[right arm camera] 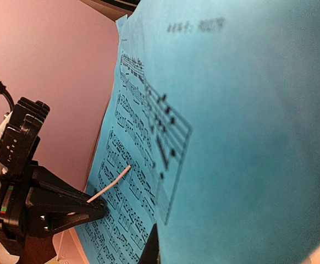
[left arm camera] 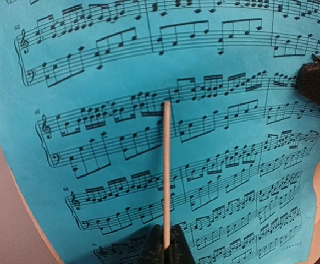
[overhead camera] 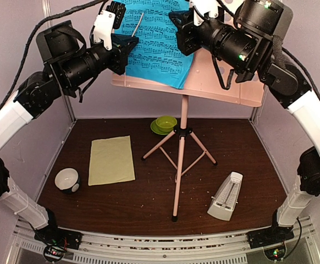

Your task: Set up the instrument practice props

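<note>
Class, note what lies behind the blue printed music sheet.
The pink perforated desk of the tripod music stand, showing beside and below the blue printed music sheet; the part the sheet covers cannot be seen.

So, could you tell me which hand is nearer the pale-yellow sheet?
Left: the left hand is raised beyond the pale-yellow sheet; the right hand is raised farther to the right.

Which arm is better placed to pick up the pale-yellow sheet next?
Probably left: the pale-yellow sheet lies left on the table, its side. The left end effector must first drop its white stick; the right end effector pinches the blue sheet.
</note>
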Motion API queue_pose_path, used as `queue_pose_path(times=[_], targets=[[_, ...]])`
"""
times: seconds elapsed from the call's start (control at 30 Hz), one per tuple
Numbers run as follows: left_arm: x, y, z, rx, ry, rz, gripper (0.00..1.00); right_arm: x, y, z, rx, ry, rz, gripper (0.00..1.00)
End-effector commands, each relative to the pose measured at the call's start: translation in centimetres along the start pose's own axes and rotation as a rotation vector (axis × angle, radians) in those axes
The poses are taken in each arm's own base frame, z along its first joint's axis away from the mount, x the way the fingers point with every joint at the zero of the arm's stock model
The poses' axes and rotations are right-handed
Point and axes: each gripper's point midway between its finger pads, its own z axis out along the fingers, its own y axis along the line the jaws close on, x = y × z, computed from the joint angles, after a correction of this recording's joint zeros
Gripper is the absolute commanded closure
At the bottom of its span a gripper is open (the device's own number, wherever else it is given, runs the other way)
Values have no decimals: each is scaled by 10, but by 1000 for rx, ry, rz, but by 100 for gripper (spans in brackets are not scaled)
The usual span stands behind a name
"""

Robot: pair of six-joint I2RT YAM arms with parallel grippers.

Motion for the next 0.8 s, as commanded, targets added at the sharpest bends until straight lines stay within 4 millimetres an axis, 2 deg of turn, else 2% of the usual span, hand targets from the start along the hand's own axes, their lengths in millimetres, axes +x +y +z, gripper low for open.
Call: queue_pose_path(times=[0.0, 0.13, 0.27, 0.63, 0.67, 0.77], targets=[[-19, 1, -6, 16, -77, -36, 100, -10, 4, 5, -16, -53, 13, 98], [-20, 1, -6, 18, -79, -36, 100, -8, 8, 8, -29, -54, 6, 94], [-19, 0, -7, 20, -77, -39, 100, -11, 1, 6, -7, -59, 15, 69], [-16, 0, -5, 17, -69, -33, 100, -19, -26, -1, 76, -75, 47, 32], [-17, 0, -5, 18, -68, -32, 98, -20, -29, -2, 85, -79, 52, 29], [-18, 1, -6, 19, -73, -34, 80, -24, -39, -5, 119, -86, 68, 21]])
